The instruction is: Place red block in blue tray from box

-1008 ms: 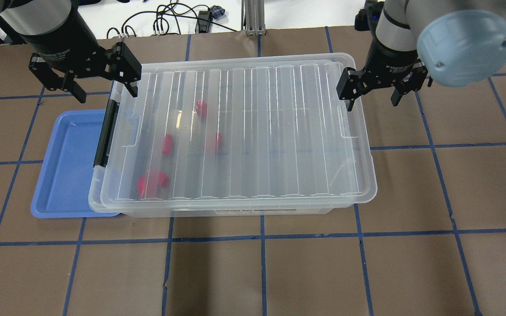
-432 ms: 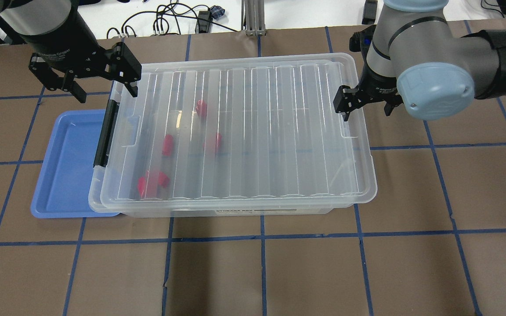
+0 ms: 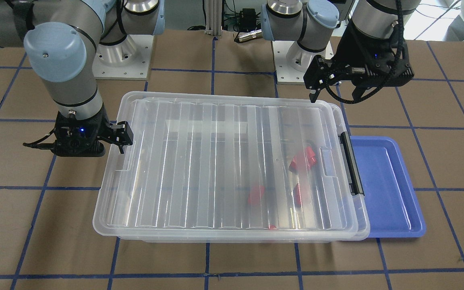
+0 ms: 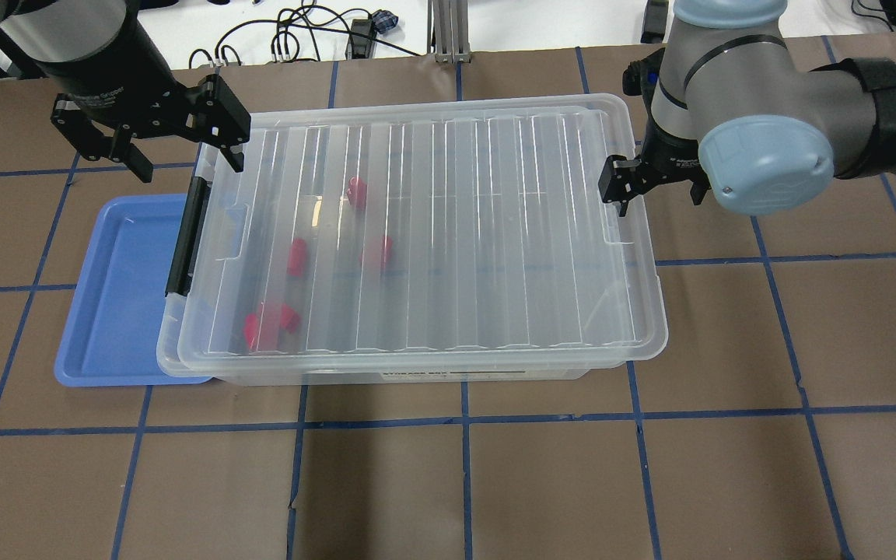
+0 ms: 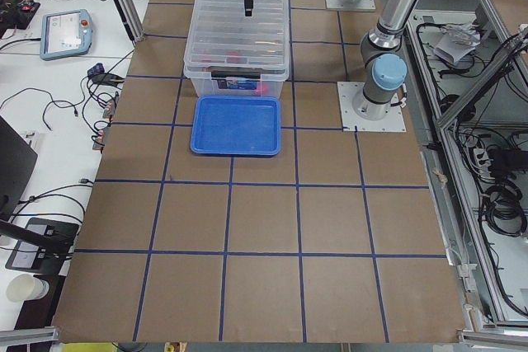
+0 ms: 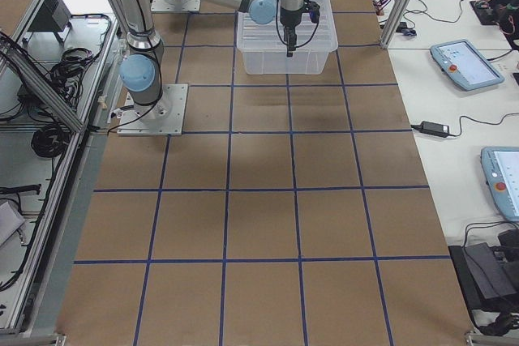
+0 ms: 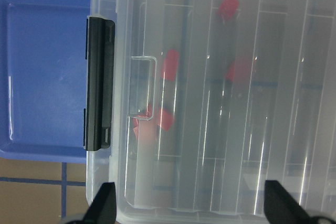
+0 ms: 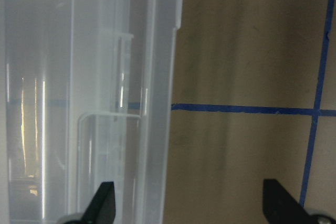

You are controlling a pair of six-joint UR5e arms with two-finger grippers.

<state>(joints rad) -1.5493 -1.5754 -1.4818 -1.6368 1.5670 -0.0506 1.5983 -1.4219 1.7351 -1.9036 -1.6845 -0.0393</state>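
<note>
the right gripper (image 4: 656, 190) points down at the end of the box (image 4: 300, 376) away from the latch (image 4: 186, 236). its jaws are wide apart and hold nothing. in the right wrist view one finger is over the edge of the lid (image 4: 495, 233) and the other is over the bare table (image 4: 728, 350). i cannot tell if a finger touches the lid. the left gripper (image 4: 183, 159) points down over the far corner of the box at the latch end. its jaws are wide apart too and hold nothing. the clear lid lies flat on the box and covers all of it, so it is between both grippers and what is inside. the black latch sits on the end by the blue tray (image 4: 117, 295). the red blocks (image 4: 296, 257) lie on the floor of the box under the lid, all in the half near the latch. they are spread out, and two near the front seem to touch. the tray lies flat on the table just beside the latch end, and from above the rim of the box hangs over its edge. nothing is in the tray. blue tape lines cross the brown table. black cables (image 4: 300, 39) lie past its far edge. the right arm bends in from the side, with its big grey joint over the table beside the box. the left arm comes down from the far left corner.
</note>
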